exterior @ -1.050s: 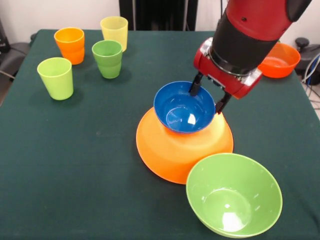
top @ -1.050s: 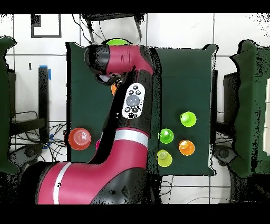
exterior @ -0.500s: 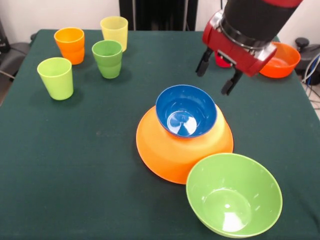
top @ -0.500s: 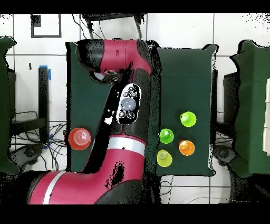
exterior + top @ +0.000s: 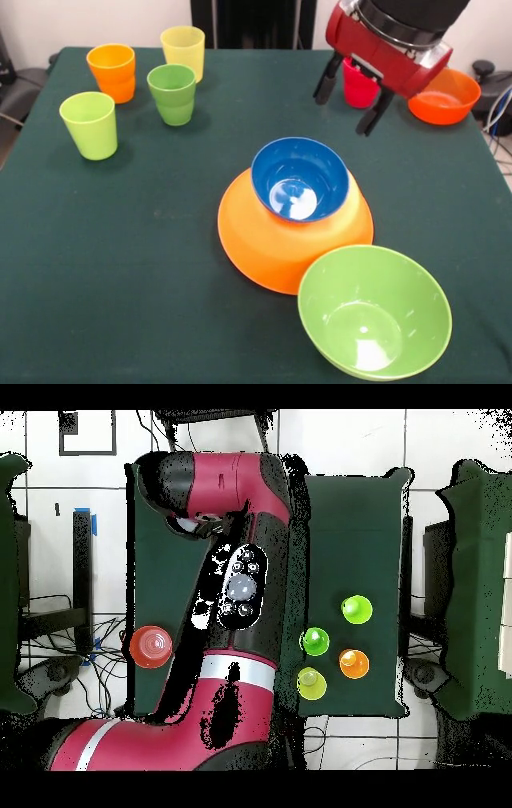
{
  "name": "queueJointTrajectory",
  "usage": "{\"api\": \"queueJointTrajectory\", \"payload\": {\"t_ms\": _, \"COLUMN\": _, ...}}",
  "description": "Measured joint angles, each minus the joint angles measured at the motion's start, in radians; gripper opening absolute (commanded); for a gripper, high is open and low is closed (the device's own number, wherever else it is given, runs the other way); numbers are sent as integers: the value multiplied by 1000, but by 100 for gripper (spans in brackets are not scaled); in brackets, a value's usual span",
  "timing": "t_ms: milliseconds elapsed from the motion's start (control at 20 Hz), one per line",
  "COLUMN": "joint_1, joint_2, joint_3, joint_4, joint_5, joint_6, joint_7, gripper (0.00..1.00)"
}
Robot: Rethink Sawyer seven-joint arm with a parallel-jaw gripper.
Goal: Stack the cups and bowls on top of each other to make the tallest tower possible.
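At table centre: blue bowl [image 5: 299, 178] upright on inverted orange bowl [image 5: 294, 236], light green bowl [image 5: 374, 310] touching its front edge. Gripper [image 5: 350, 100] above, jaws spread, empty. 4 cups [image 5: 172, 94] grouped far-left. Red cup [image 5: 359, 83], red-orange bowl [image 5: 444, 97] behind gripper. No legible writing.

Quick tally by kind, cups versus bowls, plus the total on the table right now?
Cups: 5, namely orange, pale yellow, green, lime green, red-pink.
Bowls: 4, namely large orange, blue, light green, red-orange.
Total: 9.
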Motion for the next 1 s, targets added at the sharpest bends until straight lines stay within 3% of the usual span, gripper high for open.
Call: {"api": "queueJointTrajectory", "payload": {"t_ms": 1000, "joint_1": -69, "joint_2": -152, "joint_3": -11, "joint_4": 287, "joint_5": -24, "joint_6": -146, "joint_7": 0, "gripper": 100}}
